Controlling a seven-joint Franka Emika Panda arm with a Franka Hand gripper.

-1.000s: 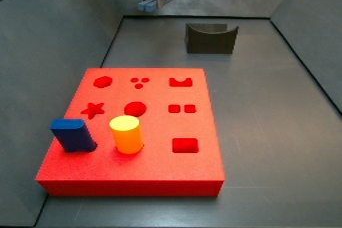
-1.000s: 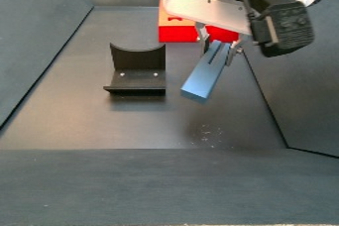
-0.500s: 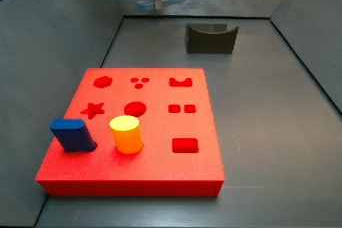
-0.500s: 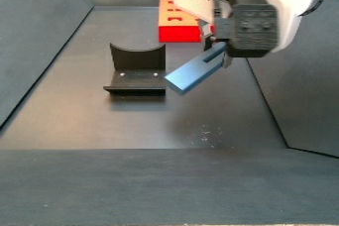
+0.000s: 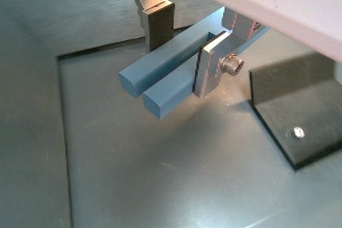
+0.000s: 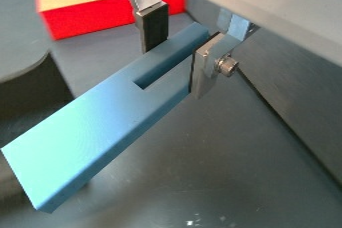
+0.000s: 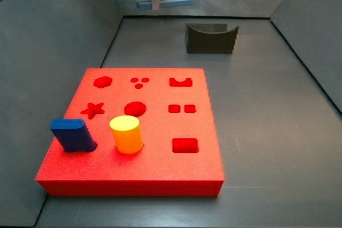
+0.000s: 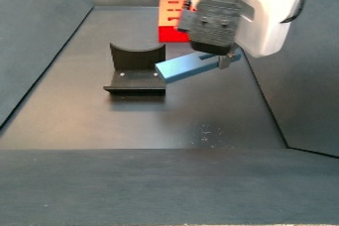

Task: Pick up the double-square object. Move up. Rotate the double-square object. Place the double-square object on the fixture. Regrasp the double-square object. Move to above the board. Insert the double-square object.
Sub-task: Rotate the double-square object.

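Dark floor, hand (image 5: 185, 42) gripping unlabelled double-square object (image 5: 174, 62) above fixture (image 8: 135, 68).

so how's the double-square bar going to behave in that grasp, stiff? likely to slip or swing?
Probably stiff: the double-square object juts out straight from the gripper, with no visible sag. It may pivot, since the fingers clamp it near the slotted end, leaving most of its length overhanging. Its flat faces and square edges suggest it won't roll once set on the fixture.
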